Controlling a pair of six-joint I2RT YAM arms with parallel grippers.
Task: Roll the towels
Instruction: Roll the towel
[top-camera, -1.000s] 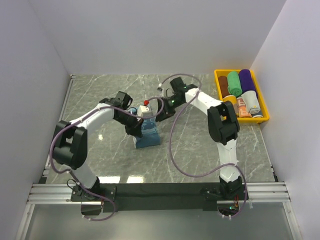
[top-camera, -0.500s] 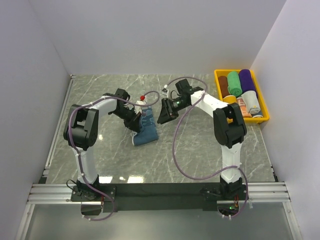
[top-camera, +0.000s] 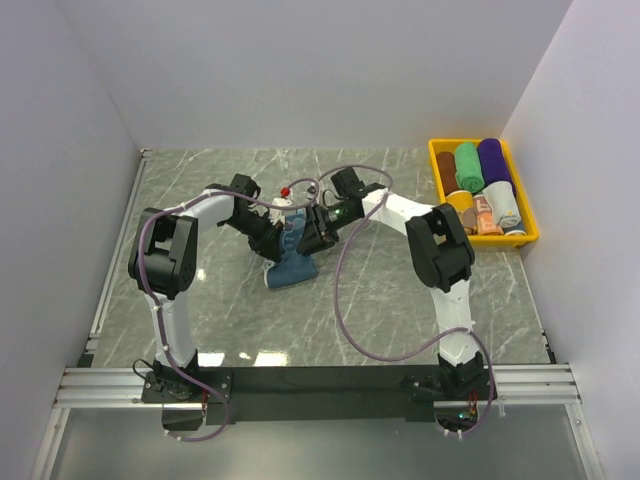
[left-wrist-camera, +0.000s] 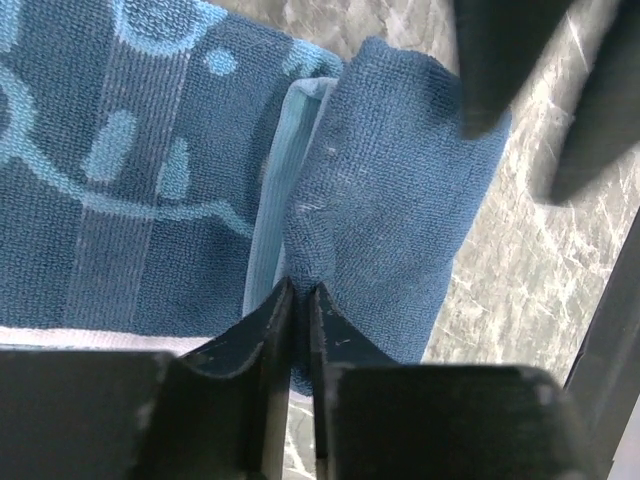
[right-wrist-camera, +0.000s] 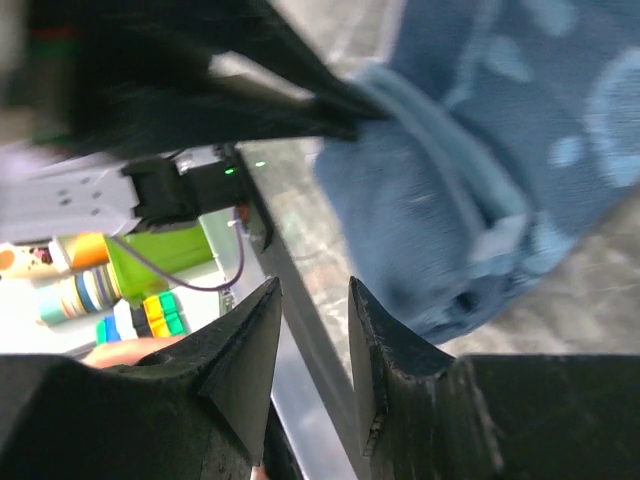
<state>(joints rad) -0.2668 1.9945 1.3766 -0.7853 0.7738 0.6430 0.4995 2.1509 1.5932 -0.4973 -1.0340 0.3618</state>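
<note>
Found rolls (top-camera: 467, 165) in yellow bin (top-camera: 433, 165). Left of it, blue towel (top-camera: 290, 270) only part-folded, fold pinched in near-shut left gripper (left-wrist-camera: 300, 290), facing half-open, empty right gripper (right-wrist-camera: 312, 288).

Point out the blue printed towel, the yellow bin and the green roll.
blue printed towel (top-camera: 292, 270), top view, its near folded end.
yellow bin (top-camera: 445, 142), top view, its far rim.
green roll (top-camera: 467, 166), top view, its middle.
</note>
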